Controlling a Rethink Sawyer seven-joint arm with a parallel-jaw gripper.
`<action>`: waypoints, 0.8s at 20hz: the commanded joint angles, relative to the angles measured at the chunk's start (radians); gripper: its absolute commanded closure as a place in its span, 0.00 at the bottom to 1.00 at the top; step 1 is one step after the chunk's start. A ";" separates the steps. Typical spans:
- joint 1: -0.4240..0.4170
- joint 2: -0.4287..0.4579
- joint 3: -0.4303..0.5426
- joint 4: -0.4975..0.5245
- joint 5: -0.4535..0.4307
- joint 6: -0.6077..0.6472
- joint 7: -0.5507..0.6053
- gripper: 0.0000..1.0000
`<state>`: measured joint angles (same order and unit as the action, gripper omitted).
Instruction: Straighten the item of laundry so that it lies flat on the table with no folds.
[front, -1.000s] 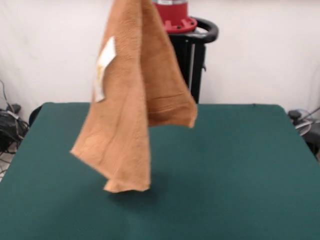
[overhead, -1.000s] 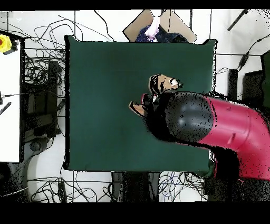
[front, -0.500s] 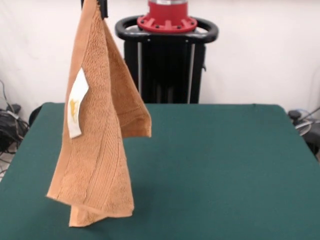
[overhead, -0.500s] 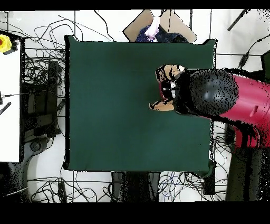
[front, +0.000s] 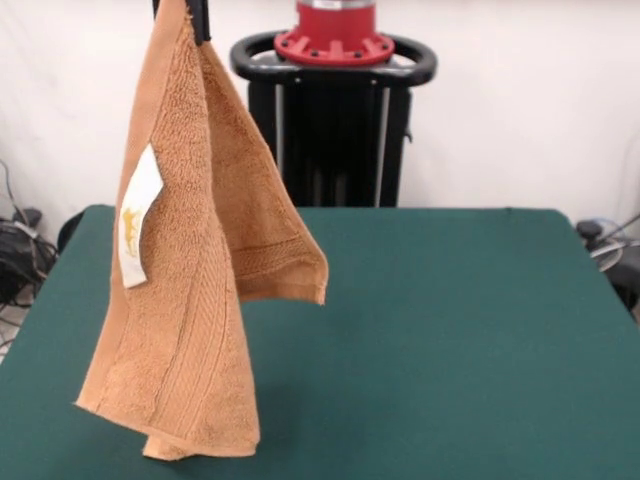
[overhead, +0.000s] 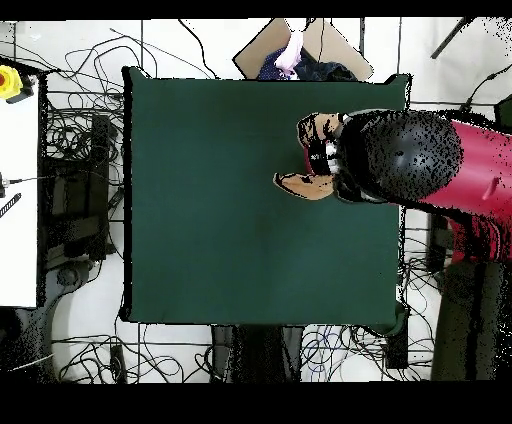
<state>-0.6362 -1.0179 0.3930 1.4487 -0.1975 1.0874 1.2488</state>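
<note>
Front view: terry towel hangs folded from gripper, seemingly above table.

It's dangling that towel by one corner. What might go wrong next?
The towel hangs doubled from the end effector, so lowering it straight down would likely pile it in folds. It also hangs near one side of the table, so a corner may end up over the edge. A thin pinch might slip.

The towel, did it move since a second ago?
Yes. The towel swung leftward, away from the red pedestal; it hangs from the gripper above the table.
</note>
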 joint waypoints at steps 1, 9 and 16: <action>-0.041 -0.044 0.057 -0.017 -0.033 0.161 -0.216 1.00; -0.127 -0.050 0.066 -0.044 -0.045 0.219 -0.297 1.00; -0.192 -0.036 0.069 -0.031 -0.057 0.192 -0.352 1.00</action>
<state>-0.8054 -1.0487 0.3987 1.4000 -0.2080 1.2142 1.1233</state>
